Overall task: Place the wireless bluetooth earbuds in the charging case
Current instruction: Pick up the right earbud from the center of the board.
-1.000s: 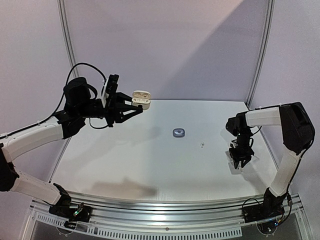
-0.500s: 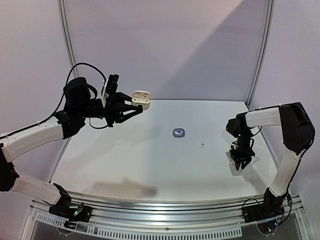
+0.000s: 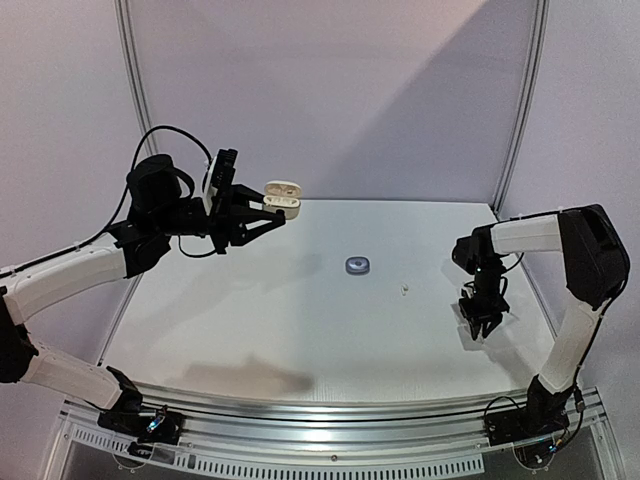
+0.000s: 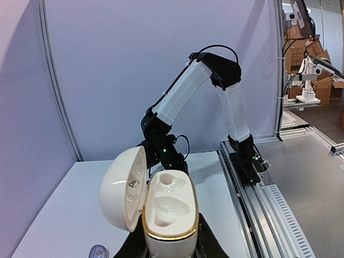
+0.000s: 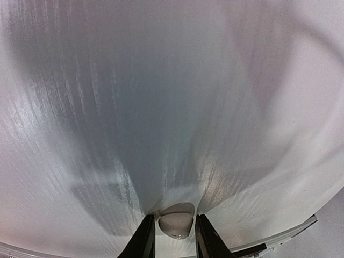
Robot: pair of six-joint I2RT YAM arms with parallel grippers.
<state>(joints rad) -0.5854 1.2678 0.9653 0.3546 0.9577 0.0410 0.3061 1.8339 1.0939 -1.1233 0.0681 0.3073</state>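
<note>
My left end effector [image 3: 268,212] clenches the open charging case [image 4: 169,207] aloft at far left, cavities bared for loading. At right, my right end effector [image 3: 480,325] brackets a white earbud [image 5: 176,224] on the worktop [image 3: 300,320]; whether it grips, I cannot tell

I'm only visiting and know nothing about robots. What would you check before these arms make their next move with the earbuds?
1. Case held securely: ok. The left claw grips the white charging case in the air.
2. Lid open: ok. It is swung back to one side.
3. Sockets free: ok. Both hollows look empty.
4. Earbud lined up: ok. A white earbud sits between the fingers of the right claw, down at the table.
5. Grip on that earbud firm: cannot tell.
6. Second earbud out of the way: ok. It lies on the table, apart from the right claw.
</note>
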